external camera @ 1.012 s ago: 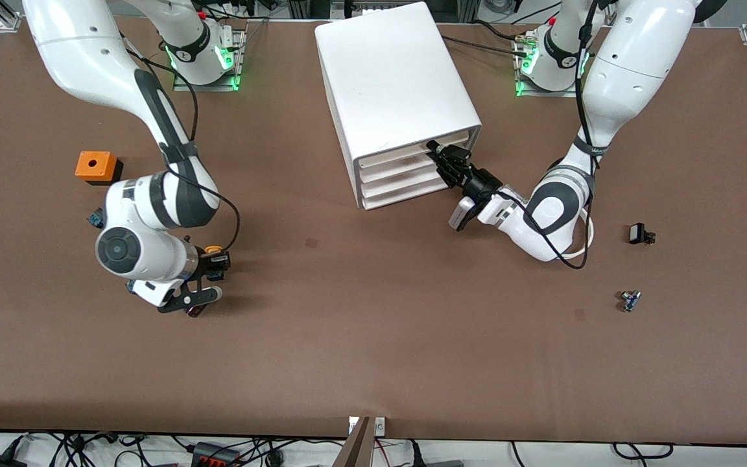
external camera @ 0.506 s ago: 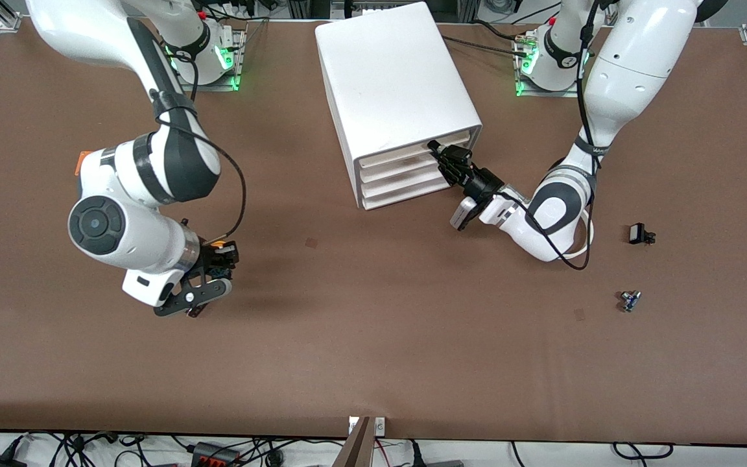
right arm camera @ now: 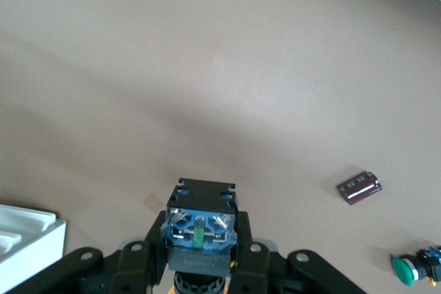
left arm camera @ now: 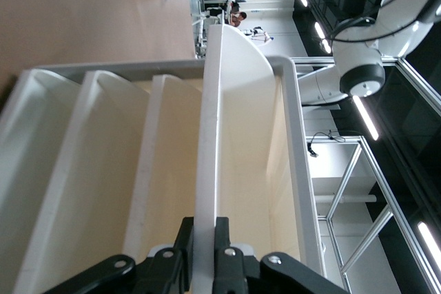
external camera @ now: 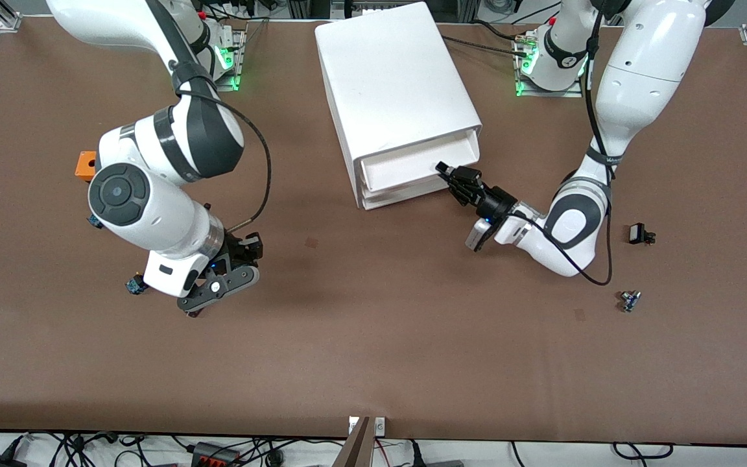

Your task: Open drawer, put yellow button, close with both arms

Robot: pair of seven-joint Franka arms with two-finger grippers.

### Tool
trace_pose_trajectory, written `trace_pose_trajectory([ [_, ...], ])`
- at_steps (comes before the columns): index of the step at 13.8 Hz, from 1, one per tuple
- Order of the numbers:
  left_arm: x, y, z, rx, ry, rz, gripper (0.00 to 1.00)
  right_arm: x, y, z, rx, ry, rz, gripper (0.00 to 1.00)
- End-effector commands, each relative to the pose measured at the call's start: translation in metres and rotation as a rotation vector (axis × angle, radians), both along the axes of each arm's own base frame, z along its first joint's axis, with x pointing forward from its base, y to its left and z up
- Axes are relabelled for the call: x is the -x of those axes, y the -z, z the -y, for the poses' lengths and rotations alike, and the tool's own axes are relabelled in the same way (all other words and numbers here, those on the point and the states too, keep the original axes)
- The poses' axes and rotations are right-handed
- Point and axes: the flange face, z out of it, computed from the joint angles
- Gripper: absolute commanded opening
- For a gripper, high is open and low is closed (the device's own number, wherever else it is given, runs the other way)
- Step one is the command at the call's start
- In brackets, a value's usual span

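Left gripper (external camera: 446,172) is at the cabinet (external camera: 393,78), its fingers (left arm camera: 222,253) closed on the thin front lip of the top drawer (external camera: 406,170). The drawer stands partly out of the cabinet, its white floor showing; the three drawers beneath sit flush. A pinch on the lip, near the corner toward the left arm's end, is the only purchase this front offers — it has no separate handle. In the left wrist view the tray (left arm camera: 251,163) looks empty.

Right gripper (external camera: 231,275) hangs over bare table toward the right arm's end, well apart from the cabinet. Its fingers are clamped on the yellow button (right arm camera: 200,228); the right wrist view shows the black-and-blue body with its terminals facing the camera, the cap hidden below. Gripping the body from the sides leaves the cap pointing down, which should allow a plain drop into the tray.

Also on the table: an orange box (external camera: 85,165), a green-capped button (right arm camera: 412,268) and a small dark cylinder (right arm camera: 360,188) near the right arm; two small dark parts (external camera: 640,234) (external camera: 629,300) near the left.

Judgement: opening is under way, the button is lifted but not delivered. The opening looks narrow yet for a drop from above — a wider pull seems advisable before the right arm crosses.
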Motion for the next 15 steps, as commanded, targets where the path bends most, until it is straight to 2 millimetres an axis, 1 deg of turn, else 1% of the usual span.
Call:
trace_pose_trajectory([
  [1,-0.037,0.016,-0.012,-0.072,-0.054,0.007,0.01,0.002,-0.019,-0.018,-0.021,0.000,0.024,0.00],
  [2,-0.048,0.016,-0.018,-0.103,-0.081,0.022,0.01,0.002,-0.025,-0.022,-0.027,-0.004,0.035,0.00],
  [3,-0.052,0.020,-0.020,-0.118,-0.096,0.024,0.01,0.003,-0.027,-0.025,-0.030,-0.009,0.042,0.00],
  [4,-0.056,0.019,-0.019,-0.125,-0.105,0.038,0.01,0.003,-0.029,-0.027,-0.033,-0.011,0.049,0.00],
  [6,-0.063,0.023,-0.022,-0.146,-0.126,0.048,0.01,0.013,-0.037,-0.050,-0.041,-0.032,0.065,0.00],
  [7,-0.063,0.025,-0.021,-0.145,-0.126,0.046,0.01,0.020,-0.038,-0.066,-0.044,0.004,0.062,0.00],
  [8,-0.065,0.025,-0.027,-0.155,-0.132,0.049,0.01,0.027,-0.039,-0.079,-0.051,0.069,0.056,0.00],
  [9,-0.068,0.023,-0.029,-0.158,-0.136,0.056,0.02,0.032,-0.040,-0.088,-0.057,0.106,0.052,0.00],
  [10,-0.069,0.021,-0.029,-0.158,-0.134,0.062,0.22,0.038,-0.043,-0.099,-0.062,0.102,0.056,0.00],
  [11,-0.070,0.019,-0.029,-0.158,-0.137,0.061,0.80,0.044,-0.045,-0.110,-0.064,0.088,0.057,0.00],
  [12,-0.073,0.014,-0.035,-0.158,-0.145,0.066,1.00,0.050,-0.045,-0.120,-0.065,0.086,0.055,0.00],
  [13,-0.077,0.009,-0.044,-0.164,-0.160,0.060,1.00,0.062,-0.044,-0.139,-0.066,0.094,0.055,0.00],
  [15,-0.082,-0.004,-0.056,-0.203,-0.172,0.027,1.00,0.075,-0.045,-0.162,-0.085,0.131,0.065,0.00],
])
